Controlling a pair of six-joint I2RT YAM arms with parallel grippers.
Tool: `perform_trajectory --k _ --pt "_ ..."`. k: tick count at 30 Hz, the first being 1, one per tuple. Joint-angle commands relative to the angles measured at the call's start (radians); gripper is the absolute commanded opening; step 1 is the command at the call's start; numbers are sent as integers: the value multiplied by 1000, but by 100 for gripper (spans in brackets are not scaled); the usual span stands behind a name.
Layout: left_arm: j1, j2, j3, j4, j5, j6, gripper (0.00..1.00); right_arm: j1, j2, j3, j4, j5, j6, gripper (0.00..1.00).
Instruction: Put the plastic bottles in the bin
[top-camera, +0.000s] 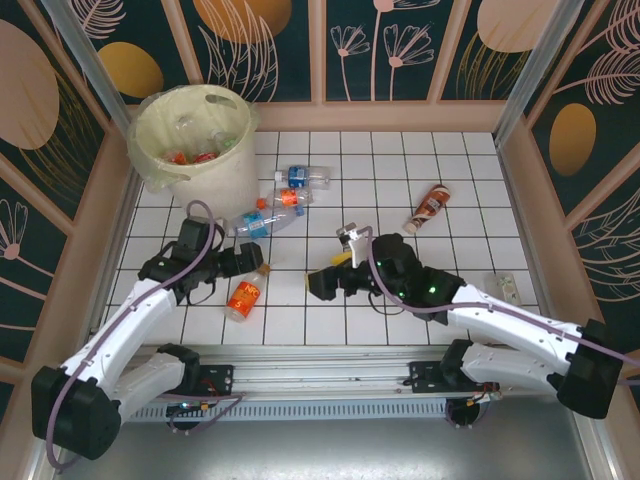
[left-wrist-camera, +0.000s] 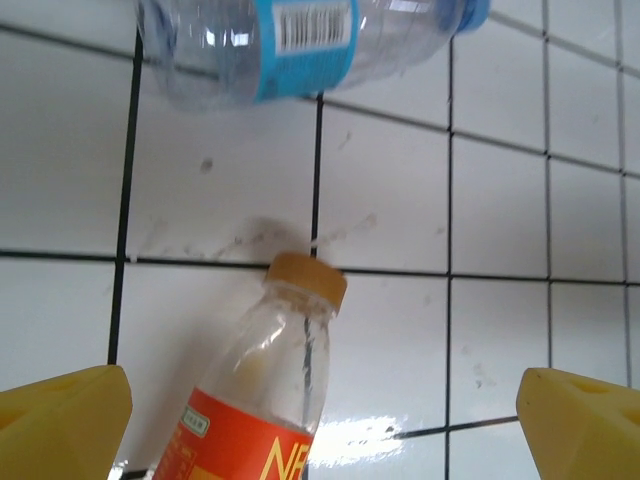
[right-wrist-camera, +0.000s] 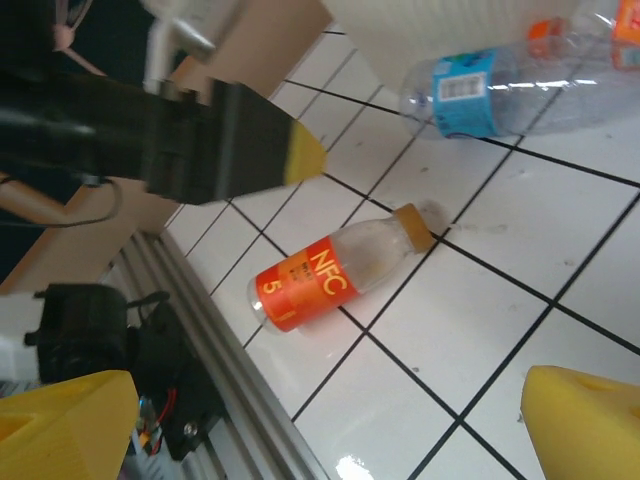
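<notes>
The cream bin (top-camera: 222, 178) stands at the back left with a few bottles inside. An orange-labelled NFC bottle (top-camera: 245, 295) lies on the tiles, cap pointing away. My left gripper (top-camera: 240, 263) hovers open just above it; the bottle (left-wrist-camera: 262, 400) lies between the yellow fingertips (left-wrist-camera: 62, 422), nearer the left one, untouched. My right gripper (top-camera: 322, 283) is open to the bottle's right, facing it (right-wrist-camera: 335, 270). Further back lie a clear blue-label bottle (top-camera: 262, 222) (left-wrist-camera: 300, 40) (right-wrist-camera: 480, 90), an orange-label one (top-camera: 285, 200) and another blue-label one (top-camera: 300, 177). A brown bottle (top-camera: 428, 208) lies at the right.
Patterned walls enclose the white tiled table (top-camera: 400, 160). A small white object (top-camera: 505, 288) lies near the right edge. The metal rail (right-wrist-camera: 215, 320) runs along the near edge, close to the NFC bottle's base. The left arm's finger (right-wrist-camera: 250, 150) crosses the right wrist view.
</notes>
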Motion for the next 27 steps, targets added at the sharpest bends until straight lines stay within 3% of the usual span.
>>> perform_trajectory --k 1,6,18,27 --pt "-36 49 -42 -26 -61 -46 98 6 -66 44 -57 -73 -124 99" --pt "-60 113 -32 -64 -141 -49 92 5 -118 30 -60 -100 -152 99" --pt "-101 273 8 -119 -125 12 81 -2 -122 -8 -60 -72 -149 99" --pt "-198 296 -15 -106 -95 -40 83 -24 -116 -12 -56 -76 -145 99"
